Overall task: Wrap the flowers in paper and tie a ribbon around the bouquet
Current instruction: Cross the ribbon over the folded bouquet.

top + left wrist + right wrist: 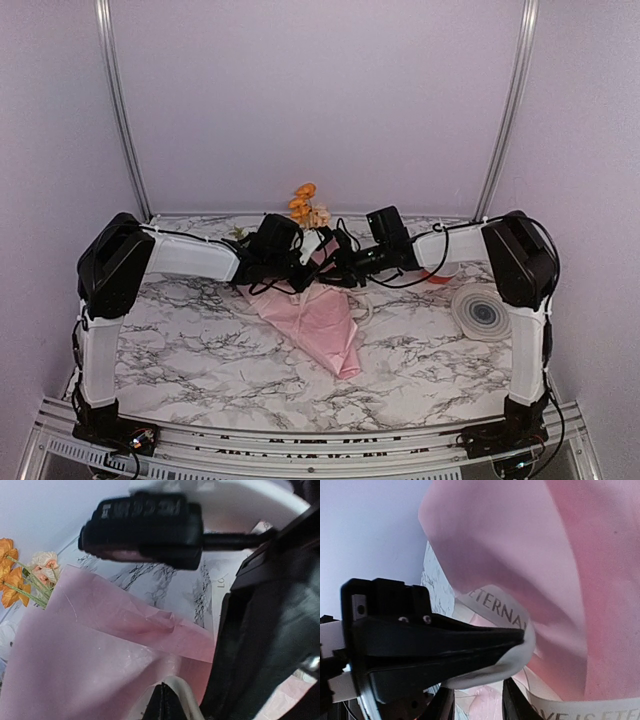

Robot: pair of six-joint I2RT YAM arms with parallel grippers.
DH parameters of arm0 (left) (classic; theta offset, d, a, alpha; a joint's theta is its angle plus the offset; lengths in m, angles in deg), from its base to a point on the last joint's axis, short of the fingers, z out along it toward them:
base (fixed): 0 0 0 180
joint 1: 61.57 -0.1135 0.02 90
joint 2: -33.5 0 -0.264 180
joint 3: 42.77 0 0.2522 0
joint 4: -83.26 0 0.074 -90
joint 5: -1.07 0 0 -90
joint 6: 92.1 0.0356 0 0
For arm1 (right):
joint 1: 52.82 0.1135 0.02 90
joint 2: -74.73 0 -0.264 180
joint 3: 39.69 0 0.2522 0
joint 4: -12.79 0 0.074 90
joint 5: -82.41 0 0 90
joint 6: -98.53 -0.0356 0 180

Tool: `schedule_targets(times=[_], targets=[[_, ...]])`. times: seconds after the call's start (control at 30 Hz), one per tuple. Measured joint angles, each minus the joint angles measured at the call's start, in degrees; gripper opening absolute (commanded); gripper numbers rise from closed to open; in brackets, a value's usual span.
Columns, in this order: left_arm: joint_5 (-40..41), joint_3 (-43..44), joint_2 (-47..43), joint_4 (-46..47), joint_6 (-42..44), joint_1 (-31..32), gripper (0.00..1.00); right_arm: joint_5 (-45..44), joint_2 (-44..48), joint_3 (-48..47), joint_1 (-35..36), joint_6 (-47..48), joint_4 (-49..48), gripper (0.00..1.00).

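Fingers of the left gripper (162, 707) clamp the ribbon (495, 607); the right gripper (479, 705) stands parted. Thin, floppy, likely slick, it wants pinching flat beside the paper (100, 655).

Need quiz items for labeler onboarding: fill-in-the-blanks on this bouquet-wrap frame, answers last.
The left claw pinches the lettered cream ribbon, while the jaws of the right claw stand ___. The artificial flower heads poking from the crinkly pink paper cone are mostly ___ in colour. The round white disc with a dark centre lies on the marble table beside the ___ arm.
Missing: open, orange, right.
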State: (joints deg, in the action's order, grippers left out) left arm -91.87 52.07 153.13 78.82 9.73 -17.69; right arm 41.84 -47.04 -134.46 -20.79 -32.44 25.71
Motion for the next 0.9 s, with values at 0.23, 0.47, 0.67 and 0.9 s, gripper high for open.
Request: schedule_targets(times=[0.23,0.47,0.67,0.9], targets=[[0.2,1.3,2.6,-0.6,-2.2,0.0,0.0,-3.6,2.8,4.4,-1.7,-1.6,-1.8,0.41],[-3.2,1.2,2.7,-0.4,-4.5,-0.7,0.0,-3.4,1.8,2.8,-1.7,-2.4,-3.1,0.42],[-5.3,0.8,2.7,-0.3,-6.1,-1.8,0.0,-3.6,-2.1,0.3,-1.7,-3.5,-3.7,0.42],[-6.2,0.7,2.7,-0.2,-6.5,-1.8,0.0,-3.8,-3.3,0.2,-1.6,-3.7,-2.9,0.22]])
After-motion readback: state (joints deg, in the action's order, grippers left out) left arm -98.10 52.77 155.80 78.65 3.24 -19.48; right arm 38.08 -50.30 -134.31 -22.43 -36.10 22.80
